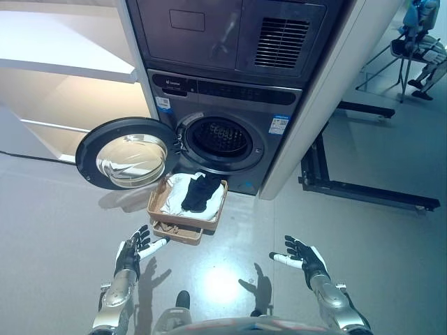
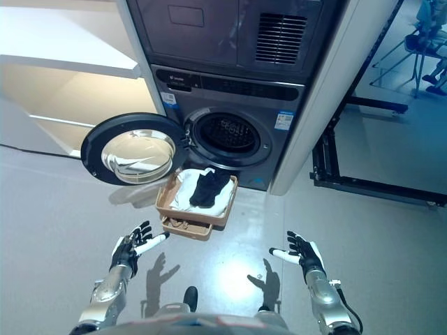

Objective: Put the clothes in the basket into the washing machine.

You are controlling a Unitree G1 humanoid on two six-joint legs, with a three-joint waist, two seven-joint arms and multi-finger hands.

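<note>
Both hands' fingers spread, left hand [image 1: 130,255], right hand [image 1: 304,259] | basket [image 1: 187,204] fronts washing machine [image 1: 223,125] | door [image 1: 126,153] open

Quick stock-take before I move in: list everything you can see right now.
Washer: one, dark grey, ahead; drum empty.
Door: one, round, black-rimmed, swung open to the left.
Baskets: two, brown, on the floor below the drum opening.
White clothes: in the larger basket.
Black garment: one, on top of the white clothes.
Shelves: white, left of the washer.
Black frame: on the floor, right.
Person: seated, far right.
Left hand: open, low left.
Right hand: open, low right.
</note>
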